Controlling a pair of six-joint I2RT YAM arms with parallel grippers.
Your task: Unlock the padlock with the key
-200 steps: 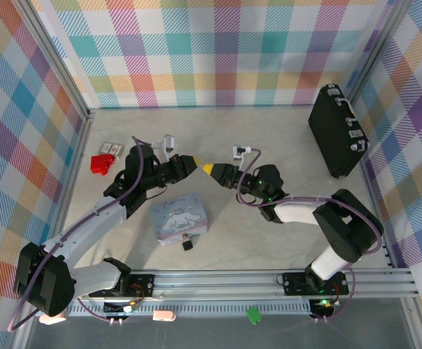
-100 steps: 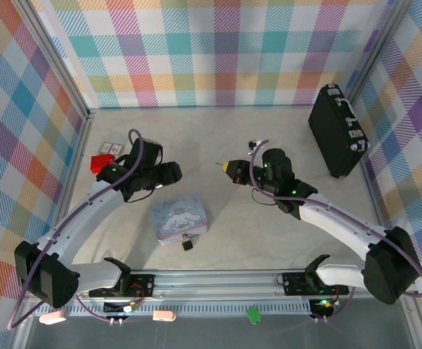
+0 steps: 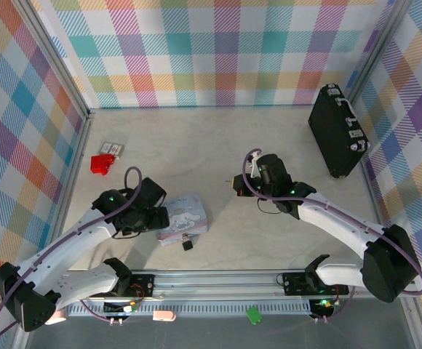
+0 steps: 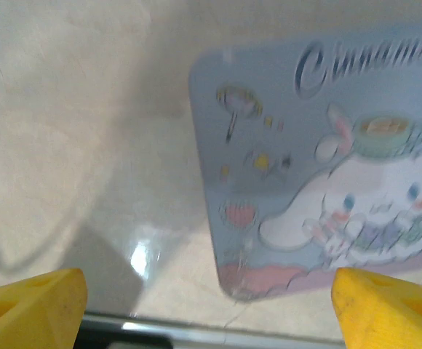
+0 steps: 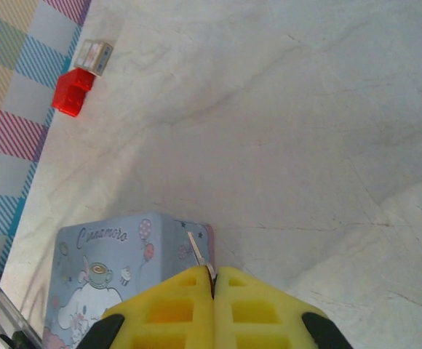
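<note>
**A:** Where does the padlock sit?

**B:** The padlock [image 3: 187, 244] lies on the table [image 3: 218, 138] at the near edge of the pastel cartoon tin [image 3: 187, 217]. It is touching the tin or just beside it. From above it is too small to tell whether its shackle passes through the tin's clasp.

**A:** And the key?

**B:** The key [image 5: 198, 253] is a thin grey sliver pinched between the closed yellow fingers [image 5: 167, 305] of the right gripper [image 5: 213, 280]. Its tip sticks out ahead of them. In the right wrist view the tip overlaps a corner of the tin's lid.

**A:** How does that gripper stand to the lock?

**B:** In the top view the right gripper hangs to the right of the tin and farther back. It is apart from the padlock, with the tin's right corner between them.

**A:** What about the left gripper?

**B:** The left gripper [image 4: 209, 302] stands wide and holds nothing. One yellow finger [image 4: 30, 305] shows at each lower corner of the left wrist view, with bare table and the tin's printed lid between them. From above, this gripper is at the tin's left edge.

**A:** Anything else on the table?

**B:** A red plastic item [image 3: 102, 163] lies near the left wall with a small pale card [image 3: 111, 147] just beside it. A black case [image 3: 337, 131] with silver latches lies by the right wall. All three are well apart from the tin.
</note>
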